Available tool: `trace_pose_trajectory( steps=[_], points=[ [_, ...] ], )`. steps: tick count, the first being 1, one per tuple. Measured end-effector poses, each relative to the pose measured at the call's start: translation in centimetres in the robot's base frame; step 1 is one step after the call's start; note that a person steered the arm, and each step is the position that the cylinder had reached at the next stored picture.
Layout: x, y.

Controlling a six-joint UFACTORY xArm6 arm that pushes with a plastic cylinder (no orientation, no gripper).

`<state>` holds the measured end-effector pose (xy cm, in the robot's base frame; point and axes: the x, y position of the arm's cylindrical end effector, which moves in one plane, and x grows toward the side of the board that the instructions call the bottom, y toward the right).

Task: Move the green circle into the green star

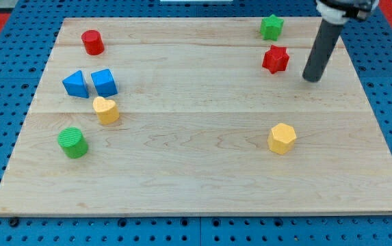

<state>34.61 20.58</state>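
A: Where is the green circle?

B: At the view's left, a little below the middle. The green star is far off, up at the view's top right.

A: What sits by the circle?

B: A yellow heart is just above it. Two blue blocks are a bit higher. A red circle is up top.

A: And my tip?

B: It is at the right, just beside the red star, not touching. It is well apart from the circle. It is only a rod, so there is nothing to open or close.

A: What could go wrong?

B: I think the red star is in the way, right under the green star. A push off-center could make the circle slip aside. The yellow hexagon could get bumped too.
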Motion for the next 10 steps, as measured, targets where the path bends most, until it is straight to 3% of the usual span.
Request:
trace_pose_trajectory(
  steps=[1, 2, 3, 6, 7, 8, 9, 10],
  points=[
    [-3.6, -6.1],
    [1.0, -11.2],
    [7.1, -9.2],
    [24.9, -37.0],
    [22.7, -46.8],
    [18.4, -46.4],
    [15.2, -42.5],
    [14.7, -33.0]
  ],
)
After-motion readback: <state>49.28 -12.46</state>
